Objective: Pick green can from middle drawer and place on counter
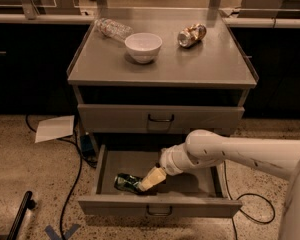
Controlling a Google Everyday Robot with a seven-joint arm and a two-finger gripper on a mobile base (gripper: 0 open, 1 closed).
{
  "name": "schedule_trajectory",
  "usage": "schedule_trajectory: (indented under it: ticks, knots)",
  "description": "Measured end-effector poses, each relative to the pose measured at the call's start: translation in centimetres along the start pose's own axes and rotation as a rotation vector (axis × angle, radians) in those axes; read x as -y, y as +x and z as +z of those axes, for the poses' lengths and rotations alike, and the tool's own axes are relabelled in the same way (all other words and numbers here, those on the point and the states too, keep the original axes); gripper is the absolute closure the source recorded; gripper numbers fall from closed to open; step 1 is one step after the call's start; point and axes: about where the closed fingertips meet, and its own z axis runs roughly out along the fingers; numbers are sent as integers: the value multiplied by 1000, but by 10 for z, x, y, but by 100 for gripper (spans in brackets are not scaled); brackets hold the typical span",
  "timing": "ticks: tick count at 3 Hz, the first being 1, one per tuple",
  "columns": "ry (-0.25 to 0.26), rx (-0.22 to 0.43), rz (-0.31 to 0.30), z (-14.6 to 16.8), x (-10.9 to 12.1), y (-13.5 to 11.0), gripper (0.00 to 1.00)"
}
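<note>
hand (144, 184) in middle drawer (190, 207) | green can (124, 182) lies at its tip, axis along drawer front | grip: cannot tell

Lab-like robot test space — speckled floor (20, 184), loose cables (76, 176), grey metal counter (160, 69) before dark cabinets (30, 69) — with the gripper (151, 179) inside the open middle drawer (160, 205)
</note>
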Motion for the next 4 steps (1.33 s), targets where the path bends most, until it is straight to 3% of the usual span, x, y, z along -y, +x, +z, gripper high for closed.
schedule_trajectory:
  ticks: [1,2,3,4]
  knots:
    - [28,-12,58,-1,6,17,0]
    - [36,-10,98,20,14,21,0]
    - [4,-1,92,45,17,10,0]
    - [-30,35,33,81,9,-27,0]
